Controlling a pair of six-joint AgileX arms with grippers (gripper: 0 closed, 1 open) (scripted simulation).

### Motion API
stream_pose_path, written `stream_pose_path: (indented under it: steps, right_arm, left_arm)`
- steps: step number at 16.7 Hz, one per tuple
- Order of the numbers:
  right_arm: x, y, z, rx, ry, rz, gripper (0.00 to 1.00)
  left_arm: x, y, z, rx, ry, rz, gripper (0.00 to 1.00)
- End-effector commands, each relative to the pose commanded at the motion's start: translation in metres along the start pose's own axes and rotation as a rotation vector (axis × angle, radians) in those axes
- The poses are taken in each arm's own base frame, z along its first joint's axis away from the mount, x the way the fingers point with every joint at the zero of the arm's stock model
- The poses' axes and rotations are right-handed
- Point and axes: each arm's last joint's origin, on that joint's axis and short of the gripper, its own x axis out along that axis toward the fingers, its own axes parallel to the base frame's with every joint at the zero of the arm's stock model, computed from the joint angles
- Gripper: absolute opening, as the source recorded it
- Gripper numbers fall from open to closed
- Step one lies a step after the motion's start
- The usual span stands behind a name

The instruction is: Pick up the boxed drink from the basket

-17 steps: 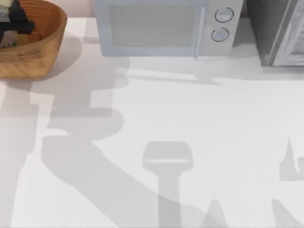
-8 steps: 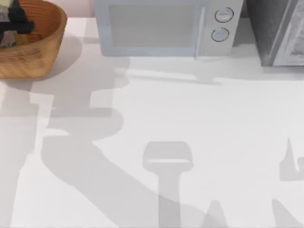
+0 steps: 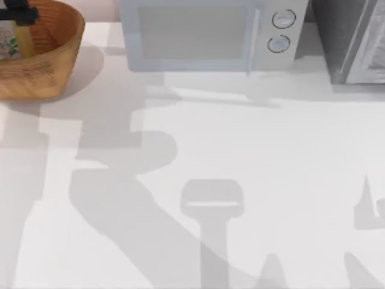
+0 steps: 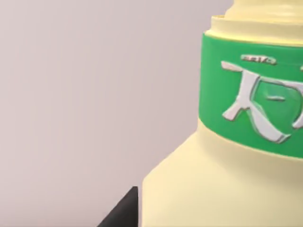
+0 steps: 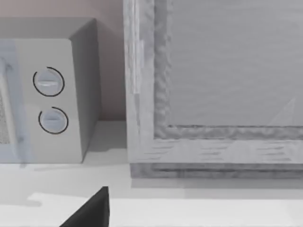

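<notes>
The basket (image 3: 55,63), a round orange-brown wicker bowl, stands at the table's far left corner. The boxed drink (image 3: 15,41), yellow-sided with a pale face and green leaf marks, is upright over the basket's inside. My left gripper (image 3: 17,13) is a black shape right at the carton's top end, shut on it. In the left wrist view the boxed drink (image 4: 227,142) looms very close, pale yellow with a green band, against a plain wall. My right gripper (image 5: 90,213) shows as a dark edge, parked low and facing the back right of the table.
A white microwave (image 3: 192,36) with two round knobs stands at the back centre, also the microwave (image 5: 47,94) in the right wrist view. A grey cabinet (image 3: 355,42) fills the back right corner. Arm shadows lie across the white tabletop (image 3: 271,156).
My left gripper has shifted toward the far edge of the top view and uncovered the boxed drink, which now shows upright. The arm's shadow on the table has slid to the right.
</notes>
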Motion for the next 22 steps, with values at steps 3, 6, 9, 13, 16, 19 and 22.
stream_pose_path:
  steps: [3,6,9,13,16,19,22]
  right_arm:
    - [0.000,0.000,0.000,0.000,0.000,0.000,1.00]
    - [0.000,0.000,0.000,0.000,0.000,0.000,1.00]
    - [0.000,0.000,0.000,0.000,0.000,0.000,1.00]
    - [0.000,0.000,0.000,0.000,0.000,0.000,1.00]
    - [0.000,0.000,0.000,0.000,0.000,0.000,1.00]
    - [0.000,0.000,0.000,0.000,0.000,0.000,1.00]
    - [0.000,0.000,0.000,0.000,0.000,0.000,1.00]
  left_arm:
    - [0.002,0.000,0.037,0.003,-0.009,-0.001,0.00]
    - [0.000,-0.001,0.074,0.007,-0.015,-0.001,0.00]
    - [-0.004,-0.002,0.103,0.010,-0.018,-0.001,0.00]
    - [-0.007,-0.002,0.115,0.011,-0.018,0.000,0.00]
    - [-0.007,-0.001,0.113,0.012,-0.014,0.001,0.00]
    - [-0.013,-0.003,0.110,0.005,0.013,0.001,0.00]
    - [-0.041,-0.009,0.114,-0.004,0.056,0.001,0.00]
